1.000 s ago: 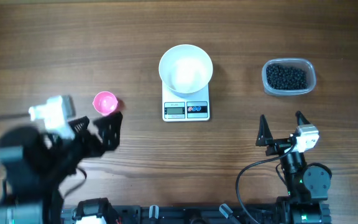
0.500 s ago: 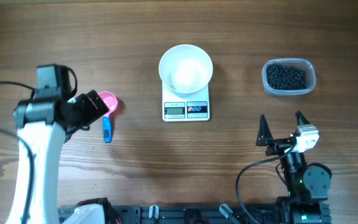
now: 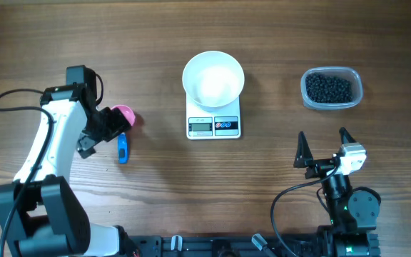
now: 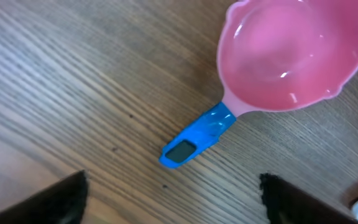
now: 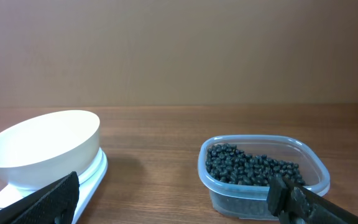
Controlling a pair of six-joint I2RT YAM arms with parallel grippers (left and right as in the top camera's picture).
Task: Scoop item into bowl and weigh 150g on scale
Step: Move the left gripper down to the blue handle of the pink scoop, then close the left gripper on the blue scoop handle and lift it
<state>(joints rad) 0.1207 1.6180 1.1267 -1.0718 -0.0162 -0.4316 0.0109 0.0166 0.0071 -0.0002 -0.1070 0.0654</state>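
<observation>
The left gripper [image 4: 179,200] hangs with its jaws wide over the pink scoop [image 4: 278,62] at the table's [image 3: 191,185] left, gripping nothing. The right gripper [image 3: 322,137], also wide and empty, sits near right. The white bowl [image 3: 213,78] stands on the scale [image 3: 213,126] at centre. The black beads [image 3: 328,88] lie in the clear tub [image 3: 332,106], far right.

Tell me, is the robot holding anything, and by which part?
Nothing is held. The left tool is open over the blue handle of the scoop, not gripping it. The right tool is open and empty.
</observation>
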